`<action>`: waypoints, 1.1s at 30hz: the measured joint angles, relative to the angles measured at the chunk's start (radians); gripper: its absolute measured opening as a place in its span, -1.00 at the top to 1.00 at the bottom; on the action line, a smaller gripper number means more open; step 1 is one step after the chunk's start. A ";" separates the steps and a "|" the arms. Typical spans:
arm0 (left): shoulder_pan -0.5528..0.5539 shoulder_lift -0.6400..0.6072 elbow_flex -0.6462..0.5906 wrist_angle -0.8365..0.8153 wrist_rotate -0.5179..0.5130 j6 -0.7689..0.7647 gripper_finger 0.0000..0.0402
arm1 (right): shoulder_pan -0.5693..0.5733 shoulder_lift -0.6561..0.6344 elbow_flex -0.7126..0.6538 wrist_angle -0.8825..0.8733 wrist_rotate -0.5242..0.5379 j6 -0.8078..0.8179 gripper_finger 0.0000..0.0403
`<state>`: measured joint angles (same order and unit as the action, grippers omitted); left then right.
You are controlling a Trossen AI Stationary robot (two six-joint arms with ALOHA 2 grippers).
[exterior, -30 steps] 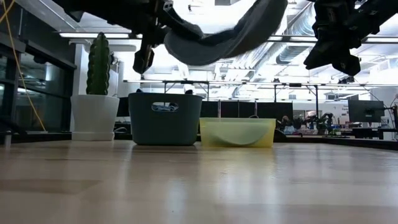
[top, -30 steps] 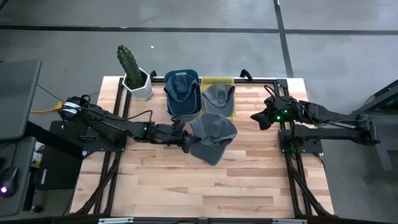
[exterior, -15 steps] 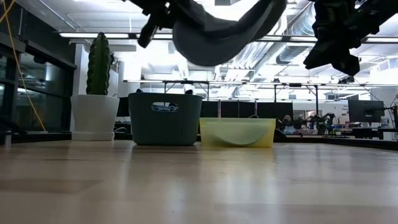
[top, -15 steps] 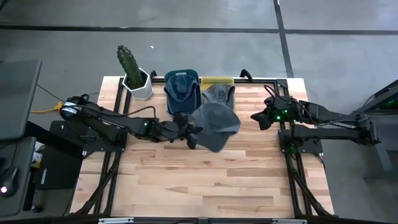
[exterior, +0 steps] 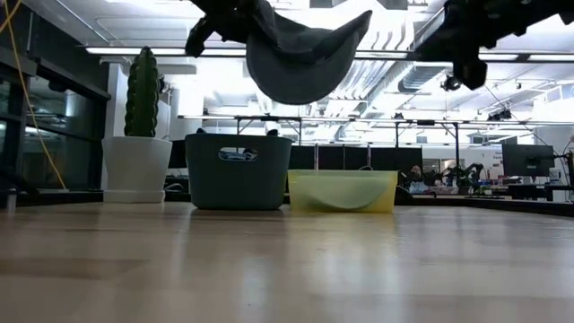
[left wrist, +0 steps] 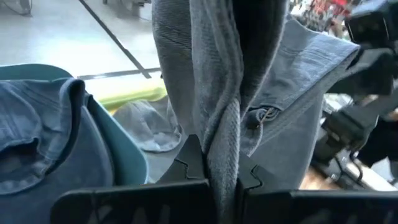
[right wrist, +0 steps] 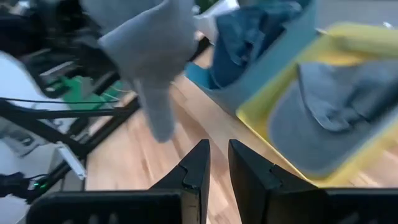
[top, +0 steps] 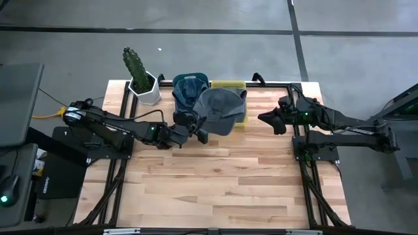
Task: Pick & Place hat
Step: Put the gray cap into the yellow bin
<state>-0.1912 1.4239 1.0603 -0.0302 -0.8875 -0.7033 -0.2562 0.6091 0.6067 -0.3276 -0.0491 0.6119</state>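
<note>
Gray hat (top: pixel 219 109) over yellow bin (top: pixel 229 85)

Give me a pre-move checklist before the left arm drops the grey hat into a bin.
1. Hat gripped: the left gripper is shut on the grey hat, fabric pinched between its fingers. Ok.
2. Hat clear of the table: in the low view it hangs high above the bins. Ok.
3. Hat over the target: from above it overlaps both the teal bin and the yellow bin; not centred on either. Not ok.
4. Bin space: each bin already holds a hat; the room left cannot be judged. Cannot tell.
5. Right gripper out of the way: empty, off to the side beyond the yellow bin. Ok.
</note>
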 joint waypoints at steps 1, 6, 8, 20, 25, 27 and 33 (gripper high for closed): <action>0.005 0.000 0.000 0.011 0.003 0.000 1.00 | 0.000 0.001 0.000 0.017 -0.008 -0.008 0.73; 0.047 0.000 0.000 0.063 0.033 0.027 1.00 | 0.000 0.009 0.000 0.056 -0.037 -0.022 0.73; 0.063 0.000 0.000 0.080 0.053 0.044 1.00 | 0.000 0.014 0.000 0.056 -0.038 -0.024 0.70; 0.088 0.000 0.000 0.099 0.093 0.066 1.00 | 0.000 0.014 0.000 0.069 -0.029 -0.045 -0.04; 0.102 0.000 0.000 0.104 0.101 0.071 1.00 | 0.000 0.038 0.000 0.120 -0.021 -0.055 -0.25; 0.115 0.000 0.000 0.106 0.116 0.071 1.00 | 0.000 0.061 0.000 0.149 -0.021 -0.050 -0.30; 0.141 0.000 0.000 0.109 0.119 0.086 1.00 | 0.000 0.149 0.000 0.228 -0.021 -0.018 -0.43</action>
<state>-0.0505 1.4242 1.0599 0.0788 -0.7687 -0.6171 -0.2562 0.7585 0.6071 -0.0996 -0.0698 0.5938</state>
